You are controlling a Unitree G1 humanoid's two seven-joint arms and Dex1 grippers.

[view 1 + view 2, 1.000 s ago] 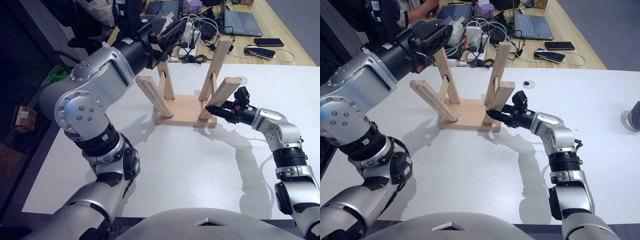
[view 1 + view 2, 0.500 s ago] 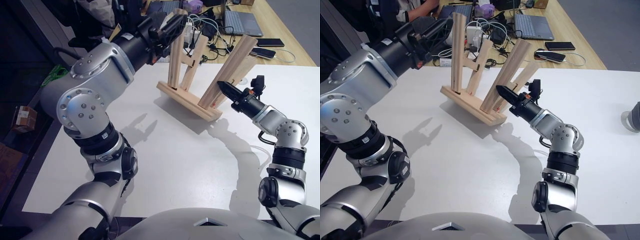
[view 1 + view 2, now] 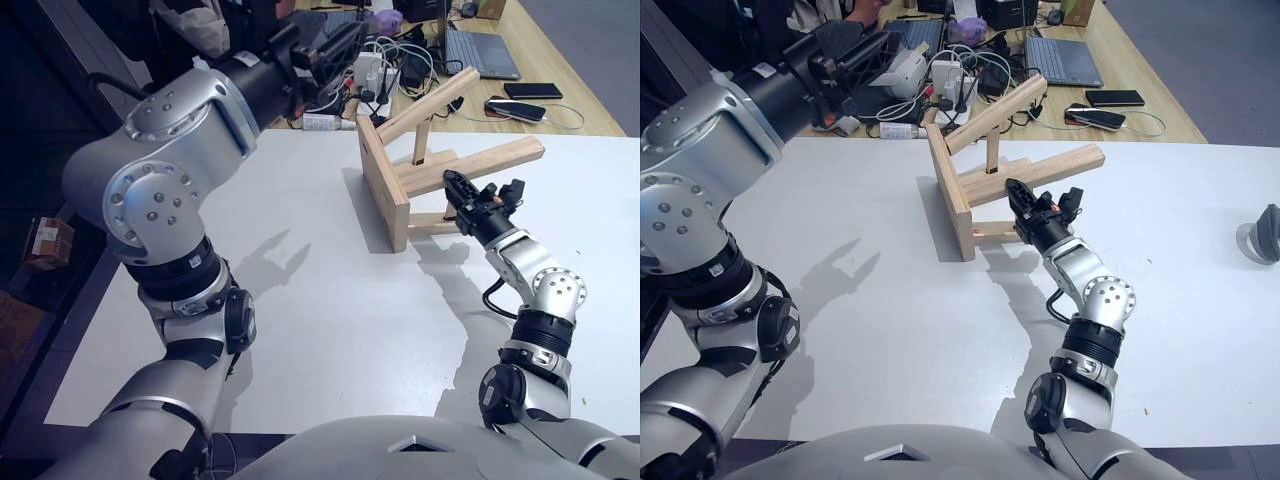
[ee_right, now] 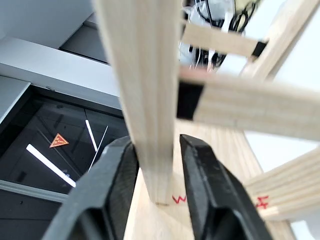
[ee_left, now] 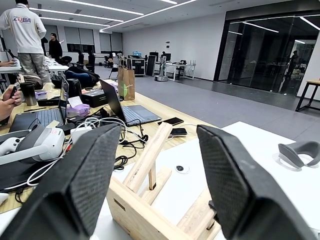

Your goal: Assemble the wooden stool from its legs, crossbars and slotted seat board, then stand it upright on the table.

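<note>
The wooden stool lies on its side on the white table (image 3: 300, 320). Its seat board (image 3: 383, 190) stands on edge, and the legs (image 3: 485, 160) point to the right with a crossbar (image 3: 421, 145) between them. My right gripper (image 3: 460, 192) is shut on a lower leg close to the seat; in the right wrist view its fingers (image 4: 112, 185) press both sides of that leg (image 4: 145, 100). My left gripper (image 3: 335, 40) hangs open above the table's far edge, to the left of the stool and apart from it. Beyond its pads (image 5: 75, 185) I see the stool (image 5: 145, 210).
Behind the table stands a wooden desk (image 3: 560, 60) with laptops (image 3: 480, 50), a tangle of cables and a power strip (image 3: 375, 70), and a phone (image 3: 515, 108). A grey headset-like object (image 3: 1260, 232) rests at the table's right side.
The stool has tipped from a tilt onto its side, the seat now on edge. My right gripper turned with the leg it holds. My left gripper has come away from the far leg.
</note>
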